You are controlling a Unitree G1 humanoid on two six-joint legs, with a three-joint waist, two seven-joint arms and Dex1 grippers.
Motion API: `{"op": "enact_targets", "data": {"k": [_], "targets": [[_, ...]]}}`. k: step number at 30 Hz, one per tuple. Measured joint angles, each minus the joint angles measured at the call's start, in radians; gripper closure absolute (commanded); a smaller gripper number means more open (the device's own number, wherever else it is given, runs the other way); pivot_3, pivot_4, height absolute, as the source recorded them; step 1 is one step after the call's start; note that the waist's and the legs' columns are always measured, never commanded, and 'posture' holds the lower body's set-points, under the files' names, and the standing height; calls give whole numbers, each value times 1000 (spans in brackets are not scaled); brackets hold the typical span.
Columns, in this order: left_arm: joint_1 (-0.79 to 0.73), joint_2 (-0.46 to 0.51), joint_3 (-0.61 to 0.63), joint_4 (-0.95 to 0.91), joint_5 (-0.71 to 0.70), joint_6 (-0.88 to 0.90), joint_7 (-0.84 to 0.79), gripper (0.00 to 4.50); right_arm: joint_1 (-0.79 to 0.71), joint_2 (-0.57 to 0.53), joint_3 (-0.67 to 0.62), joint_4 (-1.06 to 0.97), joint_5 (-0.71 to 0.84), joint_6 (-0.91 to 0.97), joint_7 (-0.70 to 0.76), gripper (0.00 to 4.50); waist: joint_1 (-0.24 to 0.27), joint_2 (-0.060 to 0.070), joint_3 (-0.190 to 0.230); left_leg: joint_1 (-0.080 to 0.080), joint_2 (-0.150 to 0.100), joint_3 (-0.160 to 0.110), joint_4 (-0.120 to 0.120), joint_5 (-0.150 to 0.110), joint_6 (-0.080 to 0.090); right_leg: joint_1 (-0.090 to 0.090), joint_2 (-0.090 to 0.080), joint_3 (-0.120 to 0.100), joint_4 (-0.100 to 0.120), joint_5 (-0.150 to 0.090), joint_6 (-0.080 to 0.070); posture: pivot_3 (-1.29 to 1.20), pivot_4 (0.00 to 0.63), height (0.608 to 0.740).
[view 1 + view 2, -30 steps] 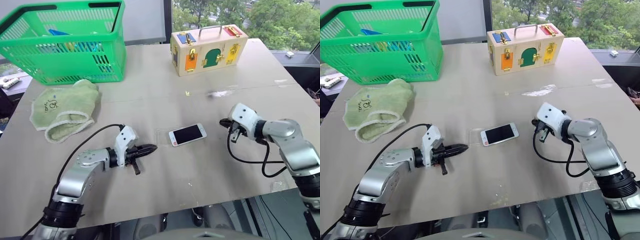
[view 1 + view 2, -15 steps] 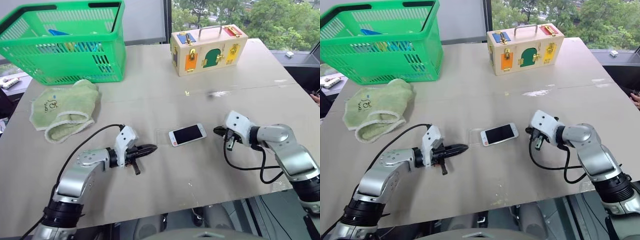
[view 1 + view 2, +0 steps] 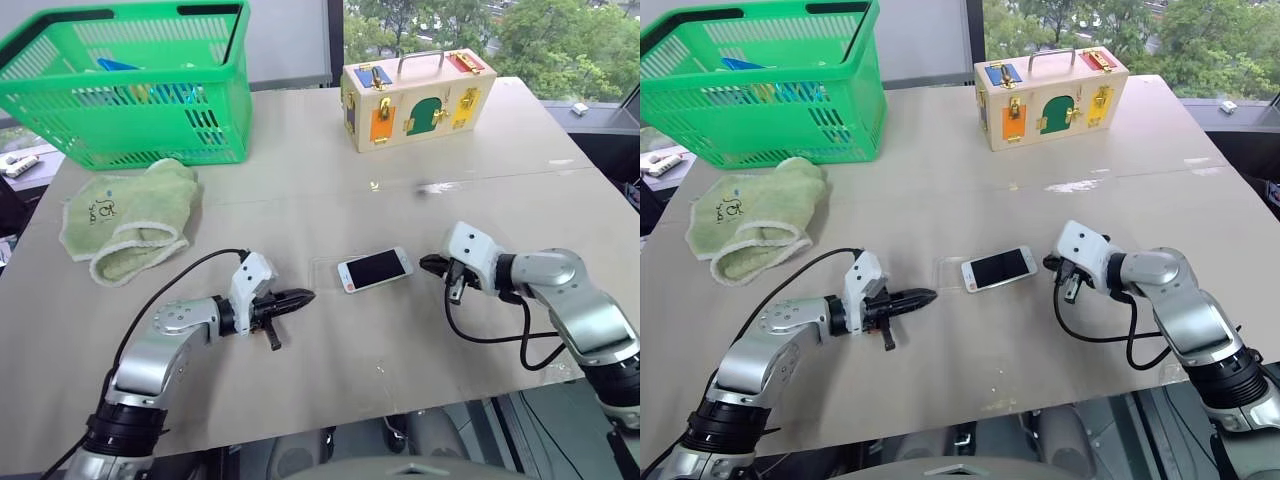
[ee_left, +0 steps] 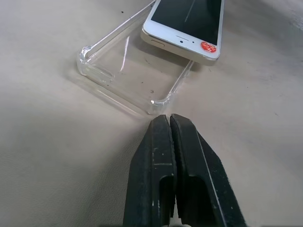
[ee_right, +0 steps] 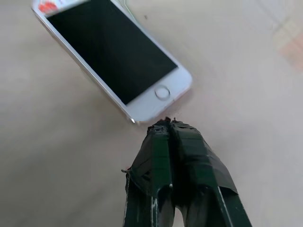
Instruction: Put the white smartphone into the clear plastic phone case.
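The white smartphone (image 3: 375, 269) lies screen-up in the middle of the table, its left end resting over the clear plastic phone case (image 4: 128, 71), which lies flat to its left. My left gripper (image 3: 305, 296) is shut and empty, its tip just short of the case's near corner. My right gripper (image 3: 426, 263) is shut and empty too, its tip close to the phone's home-button end (image 5: 162, 92); whether it touches I cannot tell.
A green basket (image 3: 130, 85) stands at the back left with a folded green cloth (image 3: 130, 218) in front of it. A wooden latch box (image 3: 417, 98) stands at the back centre. The table's front edge (image 3: 330, 415) runs near my arms.
My right gripper has moved left and slightly toward me, closing in on the phone's right end. The left gripper, the phone and the case have stayed still.
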Motion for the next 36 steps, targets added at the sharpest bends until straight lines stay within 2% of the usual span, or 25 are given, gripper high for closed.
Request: {"op": "enact_targets", "data": {"k": [15,20,29,36], "targets": [[-5,-2,-7,0,0,0,-1,4443,-6,0,2,13,-4,18,-44,4500,6,0,0,0,0,0,0,0,0,0,0,0,0,0,0,0,150,740],[-6,-2,-6,6,-3,0,-3,4443,-11,-10,42,55,-40,7,-44,4500,6,0,0,0,0,0,0,0,0,0,0,0,0,0,0,0,150,740],[-19,-2,-5,12,-12,21,-9,4443,-57,46,105,126,-58,-35,-39,4500,6,0,0,0,0,0,1,0,0,0,1,0,0,0,0,0,150,740],[-93,34,15,104,0,15,-17,4443,-59,44,105,127,-63,-49,-32,4500,6,0,0,0,0,0,1,0,0,0,2,0,1,0,0,0,150,740]]}}
